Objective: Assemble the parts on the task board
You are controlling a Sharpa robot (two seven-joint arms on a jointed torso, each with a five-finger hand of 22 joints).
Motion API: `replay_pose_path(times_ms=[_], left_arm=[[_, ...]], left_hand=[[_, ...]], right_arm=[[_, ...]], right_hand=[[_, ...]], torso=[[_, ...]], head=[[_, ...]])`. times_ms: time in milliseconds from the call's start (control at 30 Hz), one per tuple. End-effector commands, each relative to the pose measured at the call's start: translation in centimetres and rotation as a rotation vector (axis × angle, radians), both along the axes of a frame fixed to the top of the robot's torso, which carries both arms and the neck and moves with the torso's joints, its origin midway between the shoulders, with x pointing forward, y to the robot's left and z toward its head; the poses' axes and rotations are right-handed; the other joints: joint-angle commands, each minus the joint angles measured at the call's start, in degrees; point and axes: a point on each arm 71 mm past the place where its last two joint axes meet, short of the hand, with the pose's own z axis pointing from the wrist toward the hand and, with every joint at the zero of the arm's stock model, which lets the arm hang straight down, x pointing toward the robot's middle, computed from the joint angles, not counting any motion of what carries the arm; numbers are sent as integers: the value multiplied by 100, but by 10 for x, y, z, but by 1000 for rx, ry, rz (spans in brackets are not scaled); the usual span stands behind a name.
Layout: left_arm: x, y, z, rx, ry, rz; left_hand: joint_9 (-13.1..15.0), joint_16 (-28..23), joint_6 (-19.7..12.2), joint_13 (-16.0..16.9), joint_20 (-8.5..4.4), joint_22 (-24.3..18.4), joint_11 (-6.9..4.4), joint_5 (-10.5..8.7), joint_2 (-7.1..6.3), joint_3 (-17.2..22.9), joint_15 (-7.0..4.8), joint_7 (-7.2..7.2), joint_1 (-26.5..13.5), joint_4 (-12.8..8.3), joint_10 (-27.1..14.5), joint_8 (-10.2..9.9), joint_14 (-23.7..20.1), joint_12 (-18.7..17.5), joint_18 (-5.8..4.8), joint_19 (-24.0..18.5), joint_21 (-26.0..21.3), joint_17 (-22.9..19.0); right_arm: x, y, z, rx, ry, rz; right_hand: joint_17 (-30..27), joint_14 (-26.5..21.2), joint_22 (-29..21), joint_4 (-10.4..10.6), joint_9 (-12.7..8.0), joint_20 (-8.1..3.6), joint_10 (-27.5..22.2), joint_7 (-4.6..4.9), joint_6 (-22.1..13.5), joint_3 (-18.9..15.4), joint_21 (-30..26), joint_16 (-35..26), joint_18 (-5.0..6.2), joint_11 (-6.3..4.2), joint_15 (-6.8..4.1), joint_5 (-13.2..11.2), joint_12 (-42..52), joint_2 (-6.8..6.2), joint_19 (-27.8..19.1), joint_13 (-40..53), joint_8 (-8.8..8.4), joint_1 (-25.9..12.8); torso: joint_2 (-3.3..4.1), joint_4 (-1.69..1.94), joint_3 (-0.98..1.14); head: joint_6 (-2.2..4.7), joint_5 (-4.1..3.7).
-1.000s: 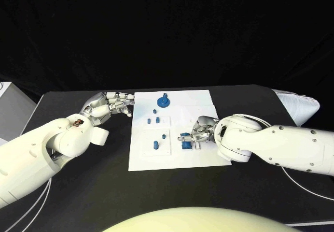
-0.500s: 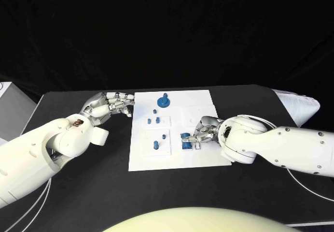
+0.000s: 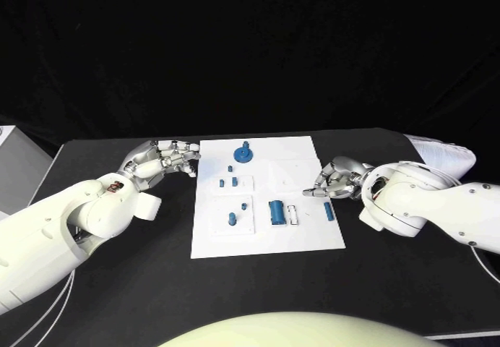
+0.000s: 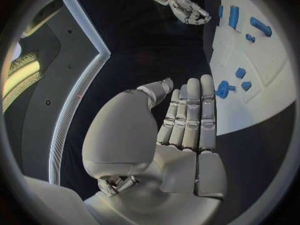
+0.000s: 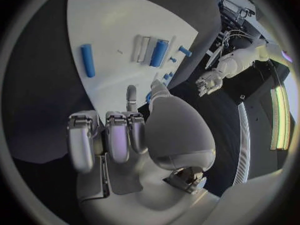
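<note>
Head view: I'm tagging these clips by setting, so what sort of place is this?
Probably a robotics lab test bench: a black table against a black backdrop, a white task board carrying small blue parts, and two robot hands, left hand and right hand, beside it.

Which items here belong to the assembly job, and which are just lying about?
Belongs to the job:
- white flat task board
- blue round disc part
- blue thick cylinder part
- blue slim rod part
- small blue peg parts
- empty marked slot on the board

Just lying about:
- white box at the table's left edge
- white bundle behind the right arm
</note>
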Motion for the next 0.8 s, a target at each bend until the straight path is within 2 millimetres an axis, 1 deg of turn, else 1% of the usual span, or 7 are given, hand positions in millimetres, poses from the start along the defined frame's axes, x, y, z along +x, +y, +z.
replay_pose_path(times_ms=[33,100,200,367,433,633,800], left_arm=[[-1,-2,1,-11,-11,-11],[-1,-2,1,-11,-10,-12],[-1,-2,1,-10,-10,-12],[-1,-2,1,-11,-9,-14],[-1,-2,1,-11,-8,-15],[-1,-2,1,-9,-7,-14],[-2,-2,0,-9,-6,-17]], left_hand=[[7,-23,-39,1,0,-7,-18,-11,26,-5,14,-2,-52,24,-36,23,-30,38,35,24,-23,6],[7,-23,-39,1,0,-7,-18,-11,26,-5,14,-2,-52,24,-36,23,-30,38,35,24,-23,6],[7,-23,-39,1,0,-7,-18,-11,26,-5,14,-2,-52,24,-36,23,-30,38,35,24,-23,6],[7,-23,-39,1,0,-7,-18,-11,26,-5,14,-2,-52,24,-36,23,-30,38,35,24,-23,6],[7,-23,-39,1,0,-7,-18,-11,26,-5,14,-2,-52,24,-36,23,-30,38,35,24,-23,6],[8,-23,-41,1,1,-14,-19,-11,24,-4,14,-3,-57,30,-37,26,-30,45,36,28,-32,8],[10,-24,-39,1,-1,-20,-22,-9,36,14,10,-4,-39,25,-38,32,-31,54,38,34,-38,10]], right_arm=[[2,-11,0,2,4,16],[3,-21,-1,-35,7,14],[2,-28,-4,-89,13,22],[-2,-33,-13,-168,42,31],[-4,-34,-18,-190,63,35],[-9,-30,-32,-214,109,34],[-11,-27,-37,-220,119,26]], right_hand=[[1272,548,1480,0,-55,31,530,38,44,111,31,39,-67,50,56,-133,10,-19,581,1435,-73,206],[1278,549,1483,2,-75,34,526,41,54,136,38,41,-69,53,58,-138,4,-30,582,1431,-99,258],[1283,550,1491,10,-121,40,524,49,67,185,56,43,-73,59,64,-145,-1,-46,584,1428,-162,348],[1290,551,1494,27,-154,44,521,53,96,204,64,46,-74,63,70,-164,-7,-53,585,1424,-196,361],[1290,551,1497,38,-175,47,519,47,152,210,69,46,-75,60,70,-179,-11,-60,586,1421,-205,345],[1276,548,1495,51,-220,48,509,37,241,203,64,39,-74,53,66,-196,-28,-78,585,1410,-231,243],[1270,546,1491,49,-245,45,503,24,300,200,55,36,-72,42,60,-165,-40,-91,584,1402,-243,163]], torso=[[-1,2,-5],[6,6,-5],[10,-2,8],[7,3,2],[5,13,-2],[7,6,1],[5,20,-1]], head=[[-1,-53],[11,-74],[17,-106],[10,-144],[5,-159],[-4,-157],[-14,-153]])
